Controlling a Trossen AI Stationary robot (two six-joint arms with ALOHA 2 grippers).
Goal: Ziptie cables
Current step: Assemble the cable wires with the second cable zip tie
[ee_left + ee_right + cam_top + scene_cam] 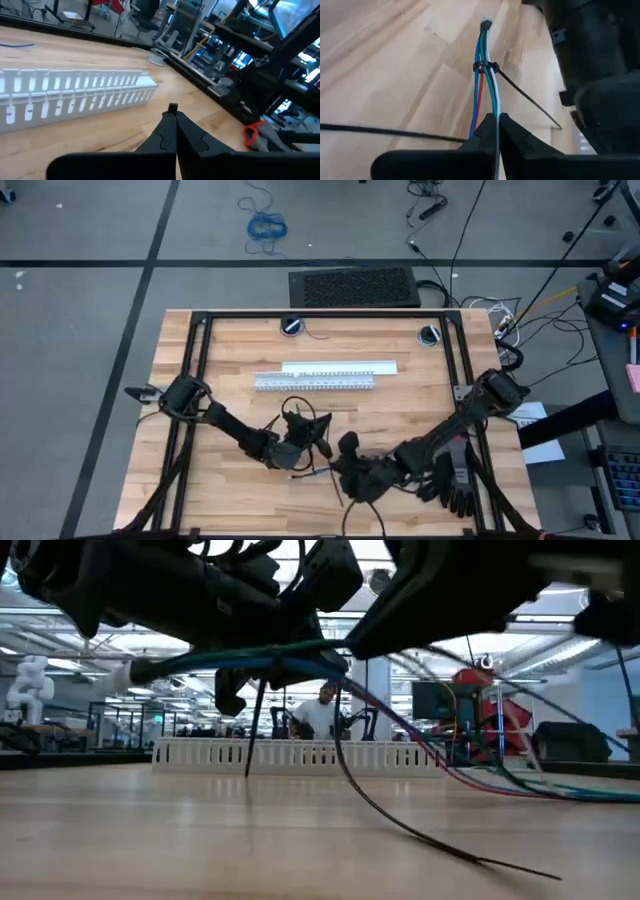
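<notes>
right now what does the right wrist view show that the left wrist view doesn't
Only the right wrist view shows the wires, pinched in the right claw, with a ziptie cinched around them and its tail sticking out. The left wrist view shows the white slotted duct and the left claw, shut on something small and dark I cannot identify. Both show the wooden table.

Two zipties (530,100) — one cable bundle (482,75)
</notes>
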